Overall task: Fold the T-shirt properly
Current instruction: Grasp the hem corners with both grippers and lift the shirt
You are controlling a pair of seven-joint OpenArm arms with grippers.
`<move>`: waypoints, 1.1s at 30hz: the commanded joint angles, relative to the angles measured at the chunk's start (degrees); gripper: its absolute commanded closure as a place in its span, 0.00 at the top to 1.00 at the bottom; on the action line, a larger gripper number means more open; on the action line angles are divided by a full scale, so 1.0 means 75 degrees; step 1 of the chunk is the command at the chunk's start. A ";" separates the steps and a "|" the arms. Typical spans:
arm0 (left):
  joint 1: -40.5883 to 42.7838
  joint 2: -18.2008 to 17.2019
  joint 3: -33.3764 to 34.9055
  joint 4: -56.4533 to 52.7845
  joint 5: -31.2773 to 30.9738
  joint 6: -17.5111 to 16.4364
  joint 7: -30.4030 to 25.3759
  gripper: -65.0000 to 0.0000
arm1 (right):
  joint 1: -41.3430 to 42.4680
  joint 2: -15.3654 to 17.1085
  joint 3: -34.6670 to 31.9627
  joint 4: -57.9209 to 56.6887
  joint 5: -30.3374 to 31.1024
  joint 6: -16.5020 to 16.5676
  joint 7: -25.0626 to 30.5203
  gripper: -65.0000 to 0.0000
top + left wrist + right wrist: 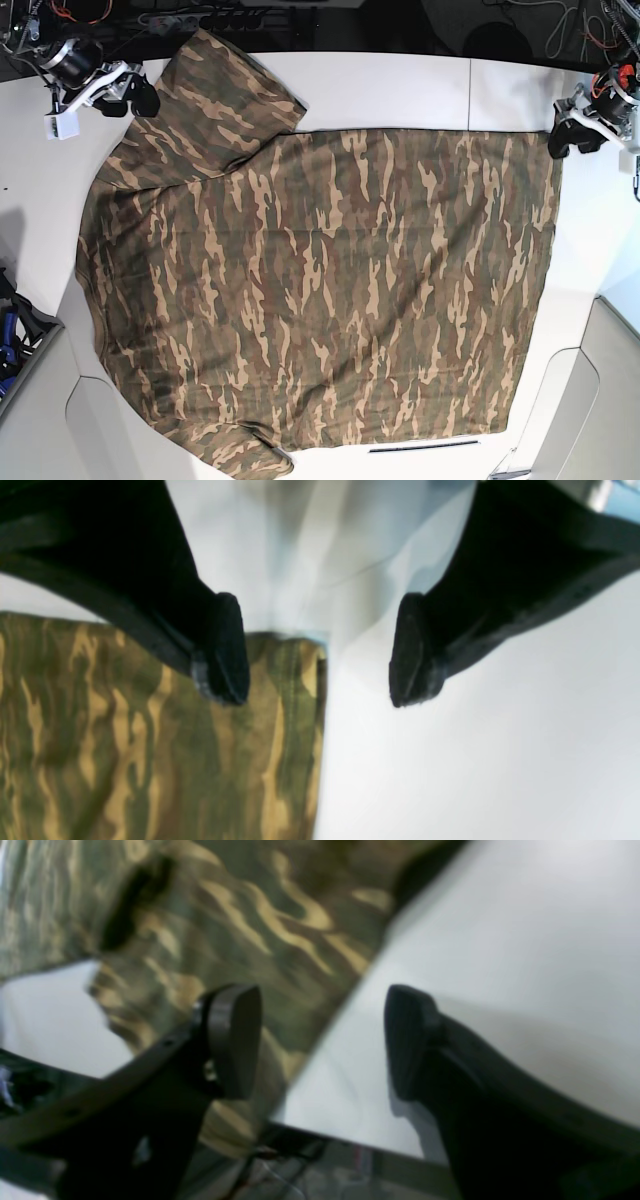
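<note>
The T-shirt (320,290) is a big soft camo thing, olive, brown and tan streaks, spread flat across the smooth white table (400,90). Left gripper (320,652) hangs over its hemmed corner, fingers spread, holding nothing. Right gripper (322,1040), also spread and empty, sits by a sleeve at the table's edge.
</note>
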 commanded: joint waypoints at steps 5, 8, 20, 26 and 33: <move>-0.0393 -0.0146 0.0513 -0.0303 0.0146 -0.0026 0.0038 0.72 | -0.0050 -0.0254 -0.0280 0.0055 0.0000 0.0350 -0.0119 0.60; -0.0414 -0.0146 0.0787 -0.0332 0.0181 -0.0026 0.0041 0.72 | -0.0050 -0.0338 -0.0493 0.0055 0.0003 0.0347 -0.0114 0.60; -0.0411 -0.0146 0.0903 -0.0332 -0.0548 -0.1020 0.1416 0.36 | -0.0047 -0.0522 -0.0624 0.0064 0.0009 0.0801 -0.0137 0.15; -0.0414 -0.0152 0.0819 -0.0312 -0.1125 -0.1214 0.1326 0.00 | -0.0050 -0.0525 -0.0600 0.0166 0.0009 0.0886 -0.0137 0.00; -0.0411 -0.0152 -0.0119 0.0242 -0.1804 -0.1214 0.1445 0.00 | -0.0050 -0.0525 -0.0137 0.0956 0.0705 0.0889 -0.0306 0.00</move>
